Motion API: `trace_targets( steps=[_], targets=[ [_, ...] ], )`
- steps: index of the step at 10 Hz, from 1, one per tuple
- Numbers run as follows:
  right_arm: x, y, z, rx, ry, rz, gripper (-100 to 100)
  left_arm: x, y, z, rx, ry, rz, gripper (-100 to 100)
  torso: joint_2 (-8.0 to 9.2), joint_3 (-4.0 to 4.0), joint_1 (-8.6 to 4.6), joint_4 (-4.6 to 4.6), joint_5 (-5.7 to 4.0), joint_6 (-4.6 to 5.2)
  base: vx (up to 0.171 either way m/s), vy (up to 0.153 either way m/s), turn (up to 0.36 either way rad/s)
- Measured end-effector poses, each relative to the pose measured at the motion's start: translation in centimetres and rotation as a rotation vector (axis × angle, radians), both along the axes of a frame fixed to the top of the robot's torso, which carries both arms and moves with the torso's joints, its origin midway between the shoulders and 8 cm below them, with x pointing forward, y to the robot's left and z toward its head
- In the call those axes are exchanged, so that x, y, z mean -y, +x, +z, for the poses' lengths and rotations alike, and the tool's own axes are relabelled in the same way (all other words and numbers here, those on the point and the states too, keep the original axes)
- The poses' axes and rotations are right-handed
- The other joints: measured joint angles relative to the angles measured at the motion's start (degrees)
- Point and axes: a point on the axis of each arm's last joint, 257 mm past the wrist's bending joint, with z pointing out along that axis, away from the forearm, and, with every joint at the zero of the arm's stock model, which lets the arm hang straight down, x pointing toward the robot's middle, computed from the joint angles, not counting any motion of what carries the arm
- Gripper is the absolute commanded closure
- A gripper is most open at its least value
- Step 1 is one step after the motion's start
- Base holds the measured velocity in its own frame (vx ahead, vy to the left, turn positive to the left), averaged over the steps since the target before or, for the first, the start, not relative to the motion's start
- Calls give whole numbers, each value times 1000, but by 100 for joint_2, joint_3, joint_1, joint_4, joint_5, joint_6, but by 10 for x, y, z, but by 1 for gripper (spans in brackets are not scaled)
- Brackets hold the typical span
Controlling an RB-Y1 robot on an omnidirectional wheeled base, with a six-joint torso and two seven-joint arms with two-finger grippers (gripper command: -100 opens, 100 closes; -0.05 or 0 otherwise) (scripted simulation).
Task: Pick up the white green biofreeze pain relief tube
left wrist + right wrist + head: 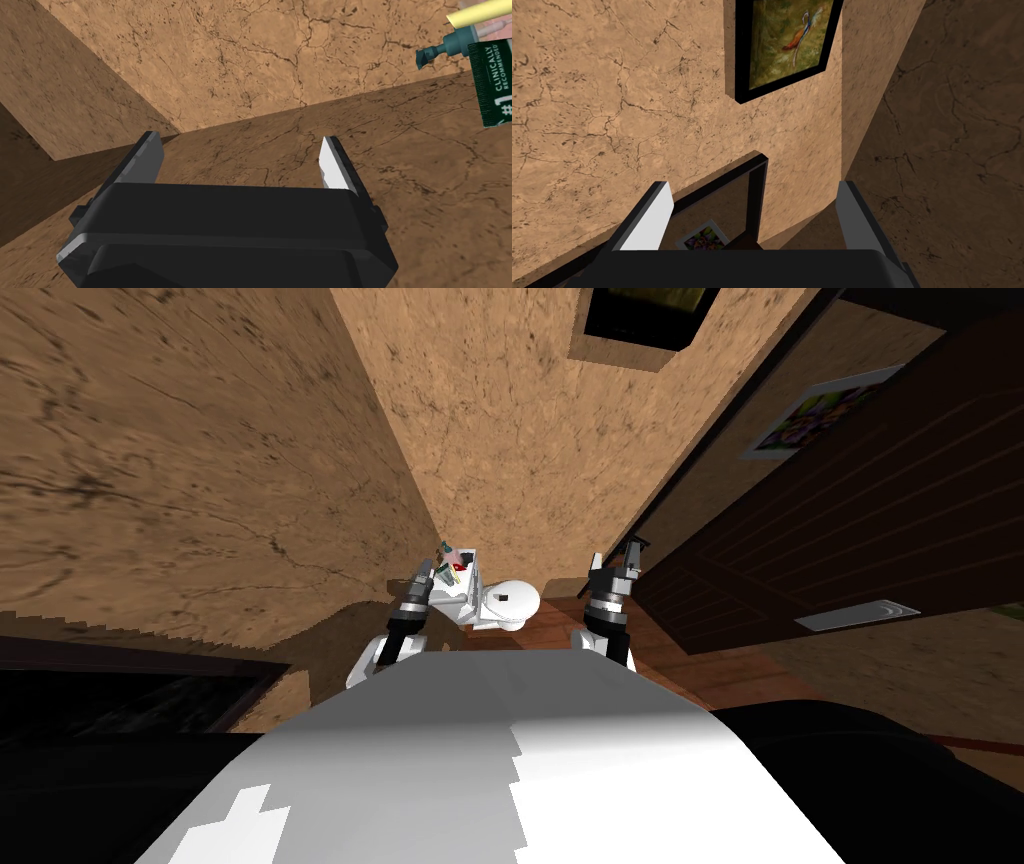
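Observation:
A dark green tube end printed "#1 clinically recommended" (492,85) sits off to one side of my left gripper (240,157), beyond its fingertips and apart from them. Beside the tube are a teal pump bottle (445,47) and a yellow item (480,12). The left gripper is open, with only a brown wall between its fingers (332,162). In the head view these small things form a cluster (455,563) on the white toilet tank (468,593), just right of my left gripper (426,566). My right gripper (615,553) is raised on the right, open and holding nothing.
A white toilet (512,603) stands straight ahead against the brown stone-like wall (480,438). A dark brown door (850,518) stands close on the right, by the right arm. Reddish wood floor (720,673) shows beside the toilet.

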Motion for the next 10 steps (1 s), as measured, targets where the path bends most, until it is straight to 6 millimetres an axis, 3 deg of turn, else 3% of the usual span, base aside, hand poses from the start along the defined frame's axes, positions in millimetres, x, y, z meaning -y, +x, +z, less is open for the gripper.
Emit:
trace_targets(
  steps=[5,10],
  targets=[
    [0,0,0,0,0,0,0,-22,18,-44,-103,245,56,-100,-22,-12,-6,-5,-1,0,-41,-10,-70],
    [0,0,0,0,0,0,0,-43,26,-95,-192,481,94,-100,-46,-26,-7,-10,-1,1,17,-18,-87]
  ],
)
